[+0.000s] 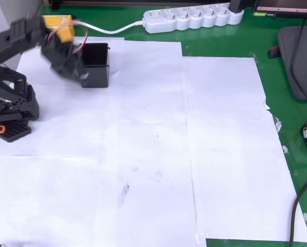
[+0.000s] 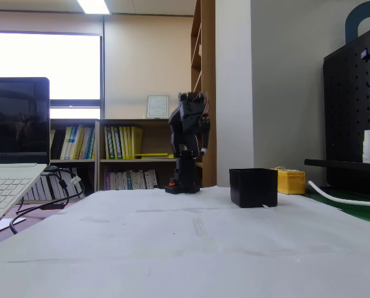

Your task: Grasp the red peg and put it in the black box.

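Hovering over the near-left edge of the black box (image 1: pixel 96 63), claw (image 1: pixel 73 66) smeared by motion blur in the overhead view; cannot tell whether spread, pressed together or pinching anything. Cannot make out the red peg either: too small and too blurred to say whether gripped between the fingers or already down inside the box. Judging by the pose, likely the drop-off step.

To do it well: bring the claw fully over the open mouth of the box, just to its right in the overhead view, not over the rim. Keep the tips above the thin wall while crossing, then lower a little inside before letting go, so that a rounded peg falls to the floor of the box rather than bouncing off the edge. Open gently and lift straight up, avoiding a sideways sweep that might drag or tip so light a container.

Around the claw: a yellow block (image 1: pixel 59 27) just behind it, near the box, with a white cable (image 1: pixel 112 28) running from there to a power strip (image 1: pixel 193 18) well off to the right. White paper sheets (image 1: pixel 158 154) spread in front and to the right over the green counter (image 1: pixel 231 46). In the fixed view, a laptop (image 2: pixel 8 180) well apart at the left edge. Between claw and box mouth, only the box's own wall to clear; yellow block close enough to clip on a wide backward swing.
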Robot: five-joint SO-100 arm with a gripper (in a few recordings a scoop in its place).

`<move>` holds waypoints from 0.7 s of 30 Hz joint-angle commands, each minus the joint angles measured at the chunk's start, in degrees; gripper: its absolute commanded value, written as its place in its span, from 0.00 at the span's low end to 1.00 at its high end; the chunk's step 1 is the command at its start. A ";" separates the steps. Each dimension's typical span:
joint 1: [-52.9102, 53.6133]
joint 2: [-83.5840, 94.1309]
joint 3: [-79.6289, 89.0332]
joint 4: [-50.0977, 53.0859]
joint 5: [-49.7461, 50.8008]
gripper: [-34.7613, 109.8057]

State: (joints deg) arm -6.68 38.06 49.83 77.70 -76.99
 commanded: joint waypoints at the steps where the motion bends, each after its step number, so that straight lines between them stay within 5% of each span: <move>1: 1.76 -10.63 -9.05 -3.78 -2.11 0.24; 11: 6.77 -33.05 -39.38 -15.29 -7.03 0.24; 21: 7.65 -46.85 -53.26 -8.70 -12.48 0.24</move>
State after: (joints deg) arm 0.00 -4.83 1.23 63.63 -87.54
